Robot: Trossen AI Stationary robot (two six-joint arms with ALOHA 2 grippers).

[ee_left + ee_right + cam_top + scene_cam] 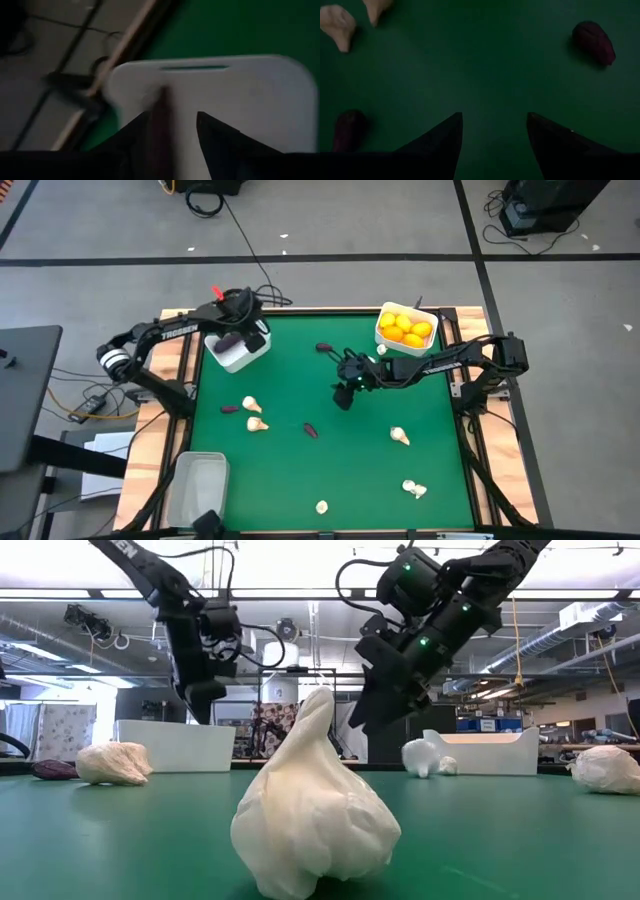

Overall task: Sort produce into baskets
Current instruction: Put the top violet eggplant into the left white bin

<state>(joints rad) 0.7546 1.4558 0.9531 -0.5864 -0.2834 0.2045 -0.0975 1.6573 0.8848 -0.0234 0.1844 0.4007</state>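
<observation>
— Three baskets, as we count them: a white basket full of orange citrus at the mat's far right edge, a second white basket with a purple piece in it at the far left edge, and a clear basket off the near left corner.

— And the loose produce, taking the citrus basket as our mark?

— We see one eggplant piece just left of it, two more nearer us, one mid-mat and one farther left. Garlic bulbs lie scattered nearer us: a pair at left, one below the basket, two at the near edge, one of them close to the low camera.

— The grippers?

— Our right gripper hangs over bare green mat, left of and nearer than the citrus basket, fingers spread wide with nothing between them. Our left gripper sits over the second white basket; its fingers are parted, gripping nothing.
</observation>
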